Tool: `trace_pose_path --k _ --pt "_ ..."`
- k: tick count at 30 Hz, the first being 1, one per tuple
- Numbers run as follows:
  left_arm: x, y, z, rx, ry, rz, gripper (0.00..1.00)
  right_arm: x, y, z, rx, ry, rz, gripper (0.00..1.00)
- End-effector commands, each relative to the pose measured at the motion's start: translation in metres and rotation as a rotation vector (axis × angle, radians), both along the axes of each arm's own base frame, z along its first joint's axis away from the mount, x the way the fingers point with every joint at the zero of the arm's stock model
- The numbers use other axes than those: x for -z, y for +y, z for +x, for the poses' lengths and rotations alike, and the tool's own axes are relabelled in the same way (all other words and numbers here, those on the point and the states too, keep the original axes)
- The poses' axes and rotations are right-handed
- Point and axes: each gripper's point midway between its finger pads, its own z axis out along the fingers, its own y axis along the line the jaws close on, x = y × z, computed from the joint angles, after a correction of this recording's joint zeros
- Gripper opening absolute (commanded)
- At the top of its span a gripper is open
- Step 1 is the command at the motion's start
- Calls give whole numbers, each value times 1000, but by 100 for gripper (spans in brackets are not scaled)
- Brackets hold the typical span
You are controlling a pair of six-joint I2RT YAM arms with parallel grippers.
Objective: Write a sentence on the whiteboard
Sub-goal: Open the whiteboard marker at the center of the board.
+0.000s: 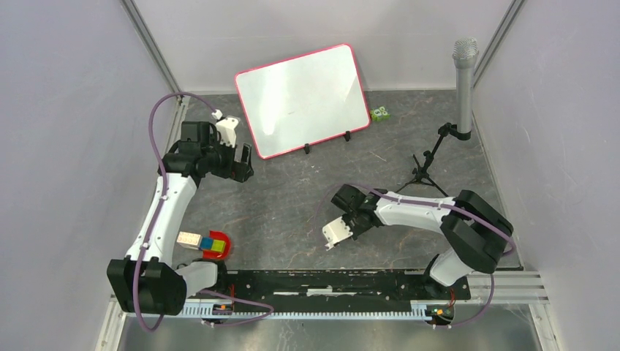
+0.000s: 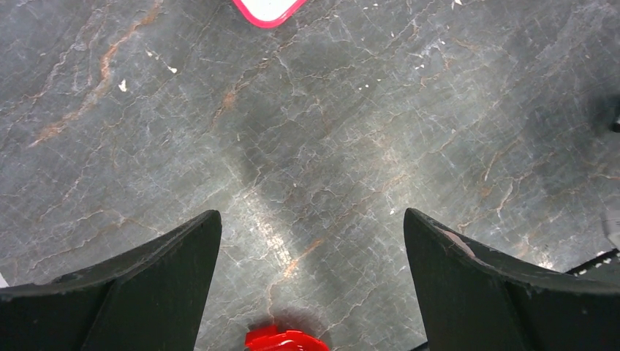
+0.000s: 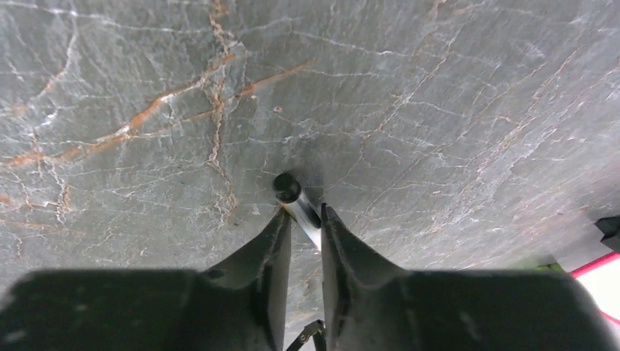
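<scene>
The right gripper (image 3: 302, 213) has its fingers (image 3: 265, 256) drawn in narrow, pinching a thin marker (image 3: 289, 189) between them. Both fingers press against its pale barrel, and its black end points at the grey marbled table (image 1: 292, 190) just beyond the fingertips. From above, this gripper hangs low over the middle of the table, nearer the near edge, with its arm reaching in from the near right corner. In the right wrist view, a red-framed corner of the whiteboard (image 1: 303, 99) shows at the lower right edge. The left gripper (image 2: 311, 219) has its fingers (image 2: 168, 270) spread wide with only bare table between them. It hangs near the left edge, just beside the board's near left corner. The whiteboard sits at the middle of the far edge, turned at an angle. Its small black feet are along its near long side, and its face looks plain white from above. A small green block (image 1: 379, 114) lies just beside the board's right corner. A microphone (image 1: 465, 80) on a black tripod (image 1: 428, 172) stands toward the right edge. Near the near left corner, a red dish (image 1: 219, 246) holds coloured blocks (image 1: 213, 244), with a pale toy block (image 1: 188, 239) touching its left side.
</scene>
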Motion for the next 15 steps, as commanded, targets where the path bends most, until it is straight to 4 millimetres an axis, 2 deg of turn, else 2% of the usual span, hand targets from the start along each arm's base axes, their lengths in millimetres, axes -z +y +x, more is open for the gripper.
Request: trace_pose_path --k 1,3,6,7,9,12,13,15 --pt "-19 -13 4 26 -1 -67 100 19 15 -16 -53 128 13 16" --pt "-22 -16 5 32 8 -81 100 5 33 -10 -23 119 81 1" --pt "-33 -17 10 26 -10 -103 100 -32 70 3 25 96 245 0" --pt "-37 -16 12 18 -17 -111 100 -51 85 9 49 80 319 0" --pt "-48 -16 18 -1 -34 -141 100 -94 113 21 115 50 489 0" --pt "-66 -9 27 -36 -73 -212 100 -175 150 40 246 37 805 0" --pt "-71 -8 29 -38 -87 -235 100 -206 159 47 292 26 918 0" --pt "-79 -17 27 7 -111 -292 100 -253 167 57 389 28 1105 0"
